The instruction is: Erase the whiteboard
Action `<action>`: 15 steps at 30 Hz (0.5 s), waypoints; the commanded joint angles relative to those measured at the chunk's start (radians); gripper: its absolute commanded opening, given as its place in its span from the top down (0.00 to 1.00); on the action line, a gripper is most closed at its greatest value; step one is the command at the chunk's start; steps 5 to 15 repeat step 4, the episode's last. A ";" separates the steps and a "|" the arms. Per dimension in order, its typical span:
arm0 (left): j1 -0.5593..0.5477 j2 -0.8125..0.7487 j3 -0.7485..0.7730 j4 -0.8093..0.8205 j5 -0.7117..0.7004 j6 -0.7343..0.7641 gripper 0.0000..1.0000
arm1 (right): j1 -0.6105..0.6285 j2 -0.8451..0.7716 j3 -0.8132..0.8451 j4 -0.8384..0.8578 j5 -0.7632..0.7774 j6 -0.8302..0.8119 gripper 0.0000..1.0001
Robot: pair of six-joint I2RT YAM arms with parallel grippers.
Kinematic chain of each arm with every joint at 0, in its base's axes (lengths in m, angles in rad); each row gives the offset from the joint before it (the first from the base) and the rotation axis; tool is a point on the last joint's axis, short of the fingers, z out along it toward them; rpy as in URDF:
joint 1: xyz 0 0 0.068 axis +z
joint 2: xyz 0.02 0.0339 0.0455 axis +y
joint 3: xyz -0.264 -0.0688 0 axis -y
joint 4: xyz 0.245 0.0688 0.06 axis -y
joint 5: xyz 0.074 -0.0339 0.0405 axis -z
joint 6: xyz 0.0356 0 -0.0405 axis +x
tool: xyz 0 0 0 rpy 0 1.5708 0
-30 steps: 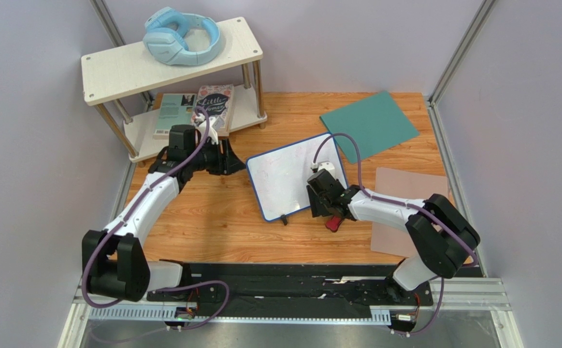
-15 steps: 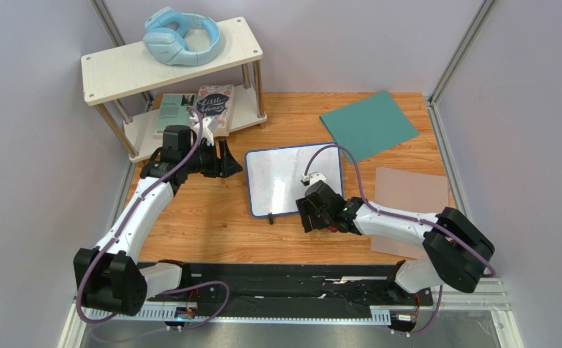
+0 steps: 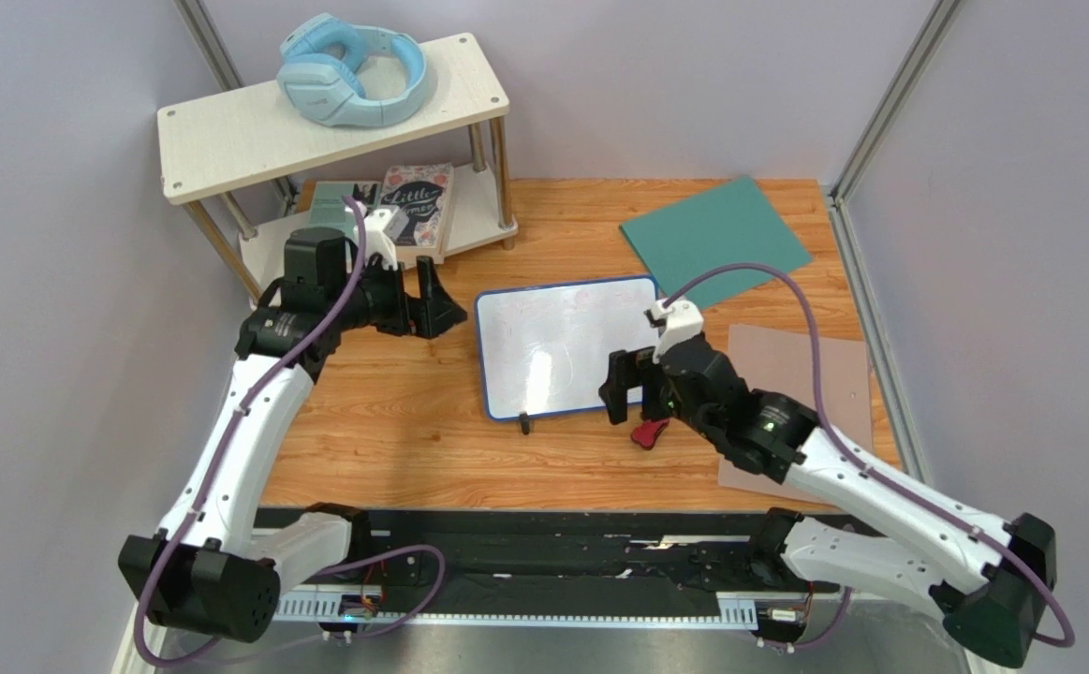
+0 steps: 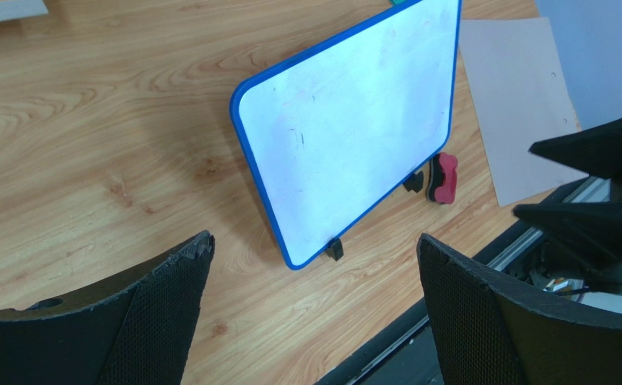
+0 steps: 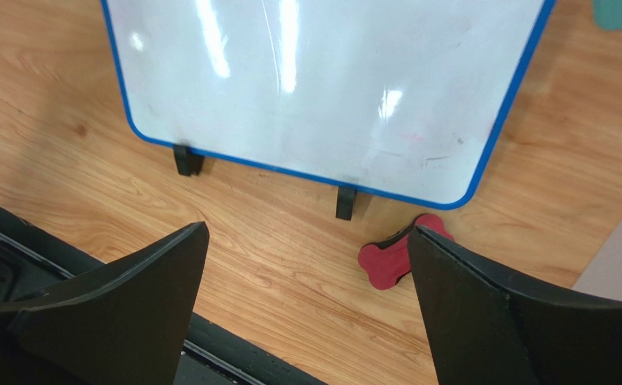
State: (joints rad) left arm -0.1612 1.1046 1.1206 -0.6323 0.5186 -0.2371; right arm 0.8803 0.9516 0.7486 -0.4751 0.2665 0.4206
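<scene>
Wooden desk (image 3: 395,435) carries the whiteboard (image 3: 564,351), propped up at a tilt near its centre; we note only faint smudges on it. Left claw (image 3: 440,302): spread wide, empty, just beside the board's left edge. Right claw (image 3: 620,391): spread wide, empty, over the board's near edge. Red eraser (image 3: 648,433) lies on the desk just beside the near right corner.

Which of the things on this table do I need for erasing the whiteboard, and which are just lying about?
For the job:
whiteboard, mostly clean, faint marks left
eraser, red, on the table by the board's near right corner

Lying about:
teal sheet
mat
shelf
headphones on top of the shelf
books on its lower level
</scene>
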 commanded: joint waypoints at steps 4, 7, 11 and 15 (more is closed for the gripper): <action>0.000 -0.114 0.050 -0.010 0.012 0.019 0.01 | -0.001 -0.080 0.181 -0.045 0.109 -0.045 0.00; 0.000 -0.114 0.050 -0.010 0.012 0.019 0.01 | -0.001 -0.080 0.181 -0.045 0.109 -0.045 0.00; 0.000 -0.114 0.050 -0.010 0.012 0.019 0.01 | -0.001 -0.080 0.181 -0.045 0.109 -0.045 0.00; 0.000 -0.114 0.050 -0.010 0.012 0.019 0.01 | -0.001 -0.080 0.181 -0.045 0.109 -0.045 0.00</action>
